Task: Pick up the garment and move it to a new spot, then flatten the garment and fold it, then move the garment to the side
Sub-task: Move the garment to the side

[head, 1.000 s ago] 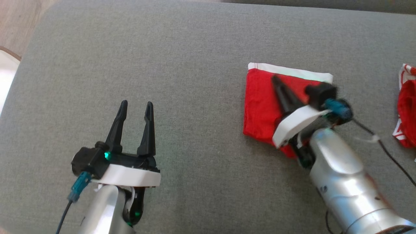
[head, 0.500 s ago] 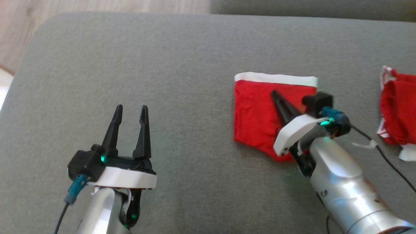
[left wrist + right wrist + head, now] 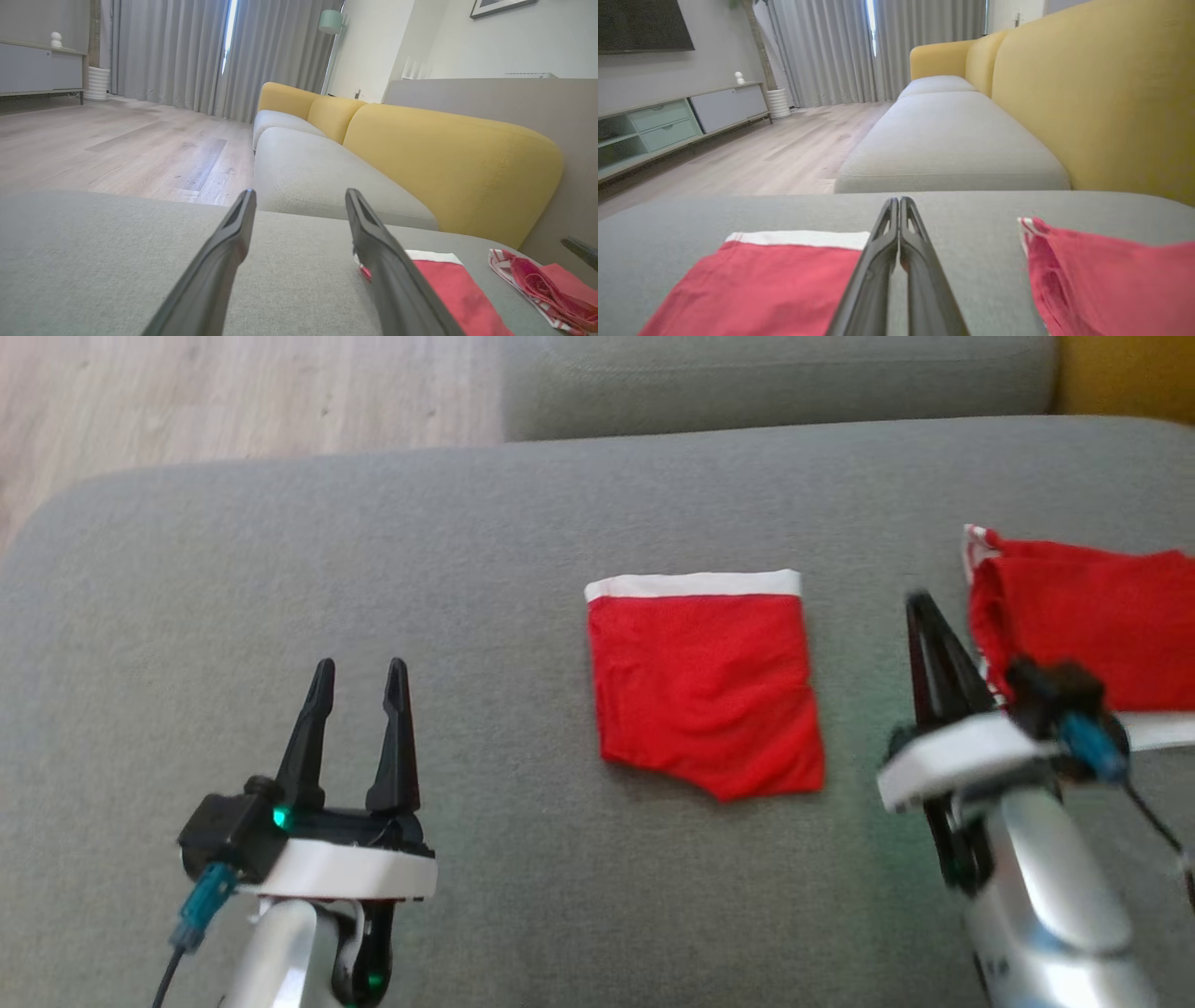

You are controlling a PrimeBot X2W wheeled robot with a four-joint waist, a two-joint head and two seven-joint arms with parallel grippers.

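Folded garment (image 3: 707, 695) lay at frame centre on cushion (image 3: 523, 523). My L jaws stood apart, empty, lower left; R jaws pressed together, empty, centre right. Risk: single-layer pinch would undo fold.

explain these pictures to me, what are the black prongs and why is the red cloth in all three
This is a two-armed robot. The head view looks down from its head; the other two come from cameras on each wrist, looking along that arm's fingers, your black prongs. The left gripper is open, the right gripper shut; neither holds anything. On the grey fabric cushion lies a folded red garment with a white band, between the grippers. A crumpled red-and-white garment lies beyond the right gripper.
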